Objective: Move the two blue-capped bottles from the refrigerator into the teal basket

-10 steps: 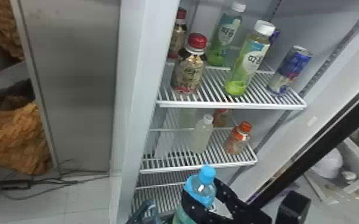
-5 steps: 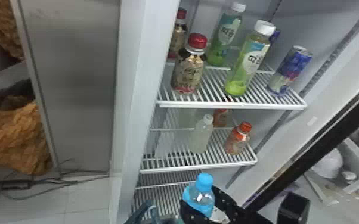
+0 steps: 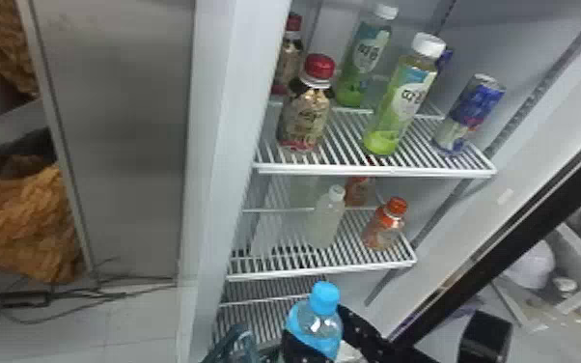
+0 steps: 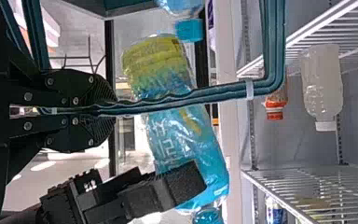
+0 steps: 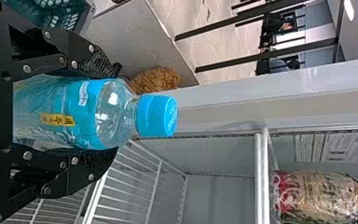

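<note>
Left gripper [image 4: 109, 110]: closed on the handle [image 4: 223, 91]. Teal basket [image 5: 51, 13]: floor hidden from me. First bottle [image 4: 189, 28]: seemingly inside already, body cut off. Second bottle [image 5: 74, 112]: near upright, lowering and release left. Right gripper [image 5: 115, 111]: parted to bottle's width, gripping it.

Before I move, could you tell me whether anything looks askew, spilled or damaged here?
Nothing stands out: the front red-capped bottle and orange-capped bottle stand upright on their shelves, and the right gripper holds a blue-capped bottle, its cap on. I see no spill or damage.
</note>
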`<move>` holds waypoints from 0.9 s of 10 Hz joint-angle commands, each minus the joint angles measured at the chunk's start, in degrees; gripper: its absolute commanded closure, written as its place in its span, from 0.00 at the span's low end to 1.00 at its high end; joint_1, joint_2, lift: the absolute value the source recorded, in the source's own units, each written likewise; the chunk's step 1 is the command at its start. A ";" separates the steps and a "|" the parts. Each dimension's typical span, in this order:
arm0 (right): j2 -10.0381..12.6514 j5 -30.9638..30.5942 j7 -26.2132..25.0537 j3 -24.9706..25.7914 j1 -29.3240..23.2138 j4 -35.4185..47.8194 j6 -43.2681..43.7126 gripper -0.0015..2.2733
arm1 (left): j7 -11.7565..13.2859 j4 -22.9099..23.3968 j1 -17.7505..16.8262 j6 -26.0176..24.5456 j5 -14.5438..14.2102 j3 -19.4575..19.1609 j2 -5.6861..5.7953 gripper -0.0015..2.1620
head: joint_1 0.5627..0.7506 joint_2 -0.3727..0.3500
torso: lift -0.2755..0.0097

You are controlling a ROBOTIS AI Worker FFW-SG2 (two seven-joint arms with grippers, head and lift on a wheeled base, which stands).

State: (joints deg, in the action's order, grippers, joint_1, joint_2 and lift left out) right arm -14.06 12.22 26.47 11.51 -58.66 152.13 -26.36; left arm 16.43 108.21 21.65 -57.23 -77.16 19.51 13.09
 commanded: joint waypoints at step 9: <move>-0.44 0.18 0.34 -0.26 -0.54 0.09 -7.38 0.29 | 0.01 0.00 0.28 0.00 0.08 -0.09 0.00 0.51 | 0.70 0.03 | 0.43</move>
State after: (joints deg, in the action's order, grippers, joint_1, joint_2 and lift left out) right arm -14.50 12.37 26.81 11.27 -59.36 152.48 -33.44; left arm 16.43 108.21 21.93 -57.23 -77.10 19.36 13.10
